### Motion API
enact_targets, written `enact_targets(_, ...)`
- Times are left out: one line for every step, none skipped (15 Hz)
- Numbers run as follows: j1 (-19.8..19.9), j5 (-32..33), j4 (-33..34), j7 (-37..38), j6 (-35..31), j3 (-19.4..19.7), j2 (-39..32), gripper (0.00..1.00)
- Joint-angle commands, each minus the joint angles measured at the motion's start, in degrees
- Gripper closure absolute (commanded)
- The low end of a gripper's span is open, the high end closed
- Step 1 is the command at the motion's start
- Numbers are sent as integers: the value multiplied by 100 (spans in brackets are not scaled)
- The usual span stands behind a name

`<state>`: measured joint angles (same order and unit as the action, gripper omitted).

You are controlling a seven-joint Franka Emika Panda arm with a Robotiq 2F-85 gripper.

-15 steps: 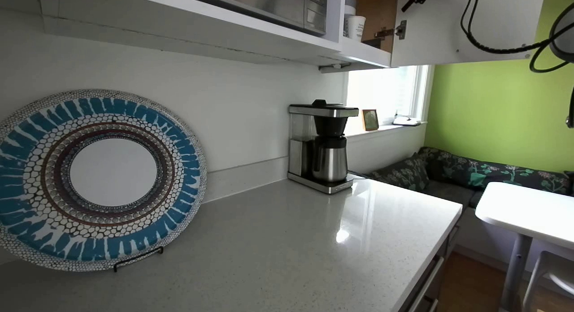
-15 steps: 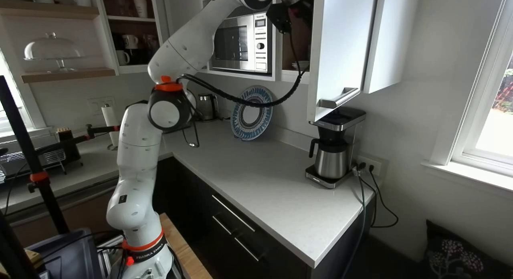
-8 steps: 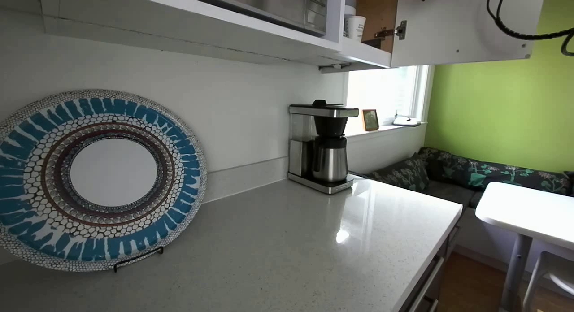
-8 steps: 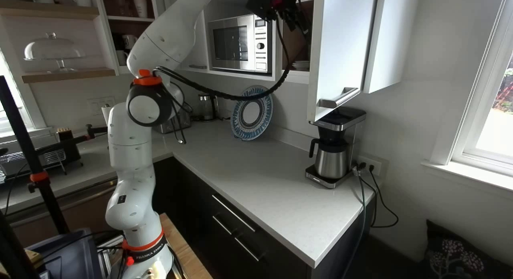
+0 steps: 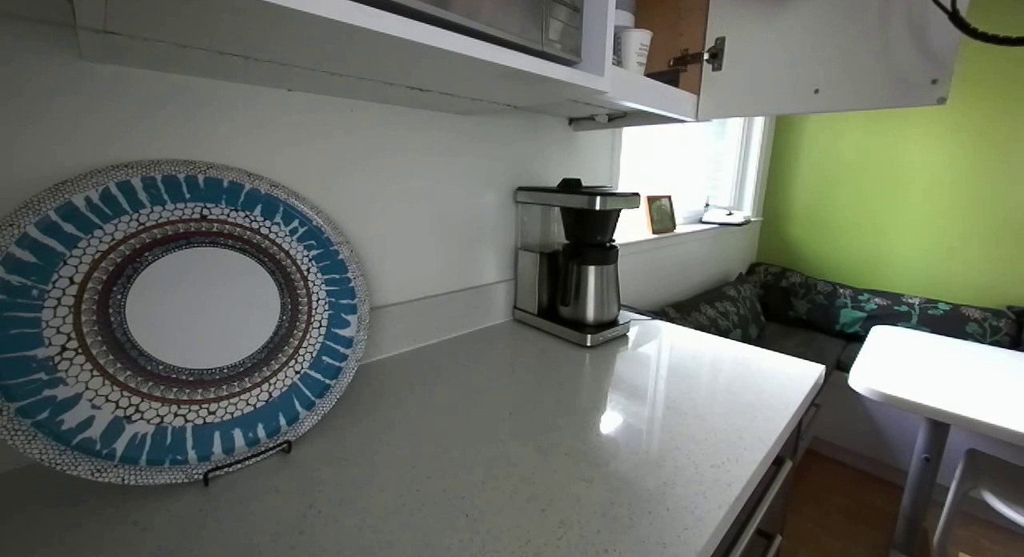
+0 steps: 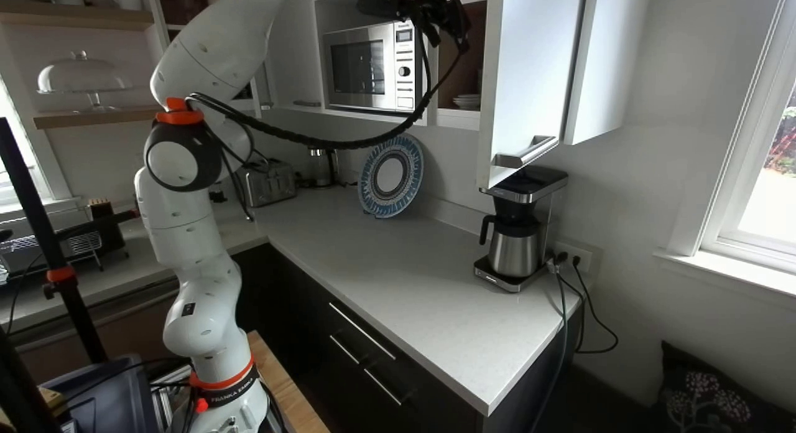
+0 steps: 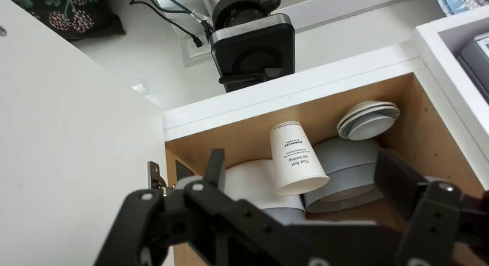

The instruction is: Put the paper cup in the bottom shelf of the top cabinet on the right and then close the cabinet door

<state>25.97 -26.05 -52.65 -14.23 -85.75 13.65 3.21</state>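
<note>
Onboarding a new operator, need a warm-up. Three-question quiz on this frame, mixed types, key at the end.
1. True or false: the paper cup stands upright on the bottom shelf of the top cabinet.

2. Multiple choice: the gripper is
A) shut on the paper cup
B) open and clear of the paper cup
C) hidden in every view

3. Short answer: judging by how things lie now, which step of the task is left?

Key:
1. True.
2. B. In the wrist view the jaws are wide apart, and the paper cup touches neither.
3. Closing the cabinet door; it stands open in both exterior views.
</note>
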Motion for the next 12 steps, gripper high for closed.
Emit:
enact_targets(57, 298, -1378, -445, -220, -3, 919, 0)
enact_targets(90, 418, -1626, -507, -248, -12, 1097, 0)
enact_targets(127, 530, -1881, -576, -294, -15, 1269, 0)
enact_targets(161, 591, -2132, -633, -339, -8, 1437, 0)
enact_targets(177, 530, -2384, -801, -387, 41, 1588, 0)
enact_targets(203, 571, -2648, -867, -466, 41, 1755, 0)
enact_targets(226, 540, -2909, -971, -556, 70, 1893, 0)
enact_targets(242, 478, -3181, -1027, -738, 78, 2031, 0)
enact_targets(239, 290, -3454, -1052, -1131, 100, 2110, 0)
enact_targets(-418, 692, -2562, -705, -645, 506, 1680, 0)
enact_targets(-421, 675, -2823, -729, -868, 511, 1809, 0)
enact_targets(-424, 666, -2998, -748, -988, 515, 1892, 0)
